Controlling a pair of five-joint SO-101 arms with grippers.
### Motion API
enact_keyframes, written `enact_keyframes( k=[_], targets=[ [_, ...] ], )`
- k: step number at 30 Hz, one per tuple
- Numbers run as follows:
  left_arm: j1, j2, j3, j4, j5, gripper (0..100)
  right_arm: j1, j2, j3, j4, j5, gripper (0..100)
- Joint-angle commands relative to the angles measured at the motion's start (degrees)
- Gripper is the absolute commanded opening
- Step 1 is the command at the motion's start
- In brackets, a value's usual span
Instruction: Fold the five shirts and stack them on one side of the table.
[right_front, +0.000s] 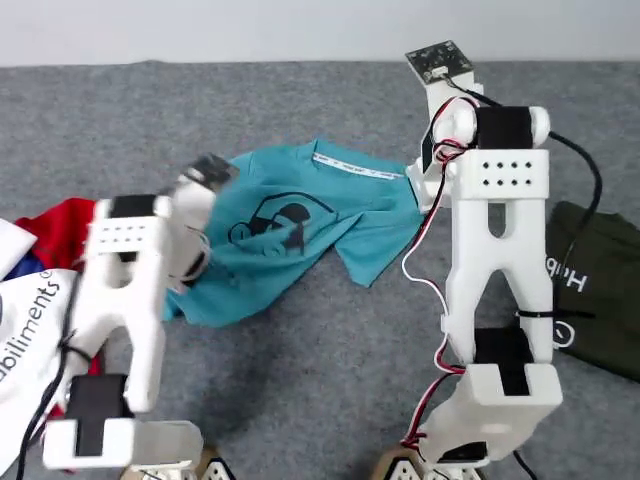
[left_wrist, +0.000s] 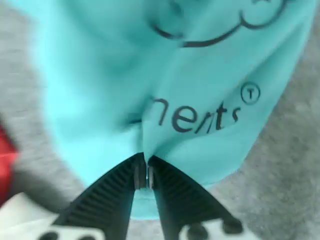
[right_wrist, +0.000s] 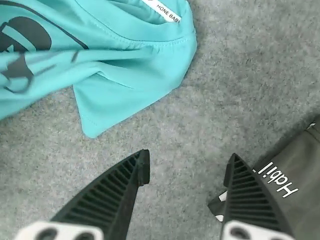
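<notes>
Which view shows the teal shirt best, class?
The high view: the teal shirt shows almost whole. Left wrist view: close-up fabric pinched in the left tool. Right wrist view: its sleeve and collar.

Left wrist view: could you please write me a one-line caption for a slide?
Left gripper shut on a fold of the teal shirt, above the grey table.

**Camera positions**

High camera: fixed overhead, looking steeply down over the grey desk (right_front: 330, 350). Left wrist camera: pressed close over the teal shirt (left_wrist: 100, 90). Right wrist camera: farther off, facing down; shares that shirt's sleeve with the high view.
</notes>
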Motion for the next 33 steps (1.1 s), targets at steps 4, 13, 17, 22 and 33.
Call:
enact_keyframes(
  k=[4, 13, 17, 22, 33],
  targets=[
    [-6.24, -0.62, -5.14, -5.1, 0.26, 0, 0.22, -4.09, -0.26, 2.24, -0.53, 24.2],
    [-11.25, 14.95, -10.95, -10.64, 3.52, 4, 0.22, -4.09, -0.26, 2.24, -0.53, 24.2],
    [-12.75, 16.62, -18.95, -5.19, 8.88, 17, 0.22, -4.09, -0.18, 2.24, -0.53, 24.2],
    [-11.6, 16.7, -28.26, 5.36, 7.21, 18, 0.22, -4.09, -0.18, 2.24, -0.53, 24.2],
    [-0.35, 13.98, -35.3, 21.98, 6.42, 0, 0.22, -3.65, -0.18, 2.33, -0.53, 24.2]
  ],
)
